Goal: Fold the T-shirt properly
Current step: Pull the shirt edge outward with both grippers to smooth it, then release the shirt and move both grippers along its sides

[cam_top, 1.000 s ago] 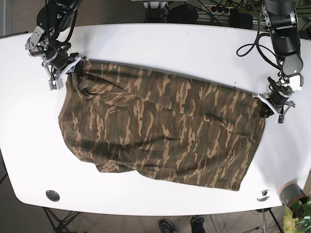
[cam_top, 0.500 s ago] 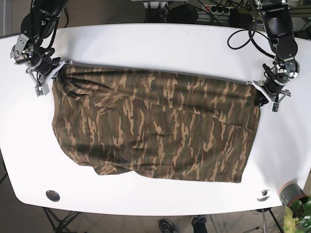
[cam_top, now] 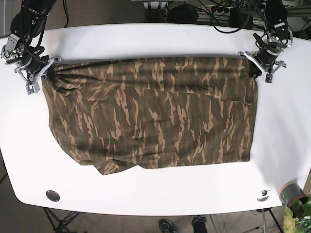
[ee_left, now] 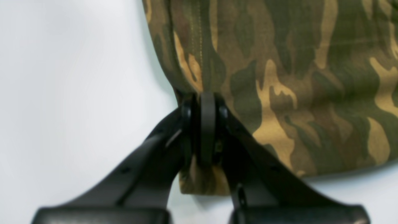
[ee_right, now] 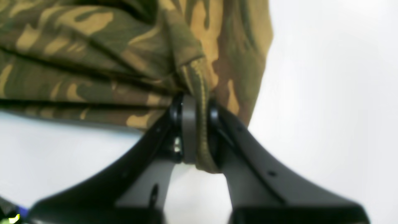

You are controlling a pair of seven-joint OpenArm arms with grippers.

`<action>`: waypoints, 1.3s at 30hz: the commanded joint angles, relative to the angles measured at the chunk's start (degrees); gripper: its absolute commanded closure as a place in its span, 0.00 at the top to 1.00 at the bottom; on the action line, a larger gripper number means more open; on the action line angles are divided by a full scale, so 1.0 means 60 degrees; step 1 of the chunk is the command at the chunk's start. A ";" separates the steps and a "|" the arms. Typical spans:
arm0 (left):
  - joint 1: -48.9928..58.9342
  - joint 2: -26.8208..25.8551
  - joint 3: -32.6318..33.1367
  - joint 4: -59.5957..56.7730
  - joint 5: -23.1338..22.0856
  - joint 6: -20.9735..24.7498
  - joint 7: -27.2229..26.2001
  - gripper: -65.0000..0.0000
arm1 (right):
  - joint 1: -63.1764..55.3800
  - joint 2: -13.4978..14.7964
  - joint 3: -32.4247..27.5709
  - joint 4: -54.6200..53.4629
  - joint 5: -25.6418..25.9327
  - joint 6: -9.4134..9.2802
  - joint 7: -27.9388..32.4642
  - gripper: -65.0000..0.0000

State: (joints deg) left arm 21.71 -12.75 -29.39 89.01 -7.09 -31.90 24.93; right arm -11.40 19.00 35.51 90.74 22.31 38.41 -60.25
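Across the white desk [cam_top: 146, 41] a camouflage T-shirt [cam_top: 150, 116] is spread, reaching from near the left edge to near the right edge, with its upper hem drawn taut toward the far edge. Its upper right corner is held by the left gripper [cam_top: 264, 60] (seen on the right of the base view), and its upper left corner is held by the right gripper [cam_top: 33, 73]. In the left wrist view the jaws of the left gripper [ee_left: 203, 124] are seen pressed together on the stitched hem of the T-shirt [ee_left: 295, 77], with a small flap of cloth hanging out below them. In the right wrist view the jaws of the right gripper [ee_right: 194, 130] are likewise closed on a bunched, rolled edge of the T-shirt [ee_right: 93, 62], and folds are gathered toward the pinch. The lower edge of the garment is left uneven, with a rumpled lobe lying toward the near left corner of the desk. Near the near edge two small round fittings [cam_top: 52, 195] are set into the desk.
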 commanded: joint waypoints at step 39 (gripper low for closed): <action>0.1048 0.0565 -0.1014 0.1992 -0.0115 0.0210 0.0146 0.45 | -0.1785 -0.0801 0.1210 0.2276 -0.0120 0.0257 0.0056 0.76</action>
State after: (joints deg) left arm 28.18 -8.67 -35.16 99.96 -6.04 -30.85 26.59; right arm -22.31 13.78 42.37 101.95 20.99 39.88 -60.62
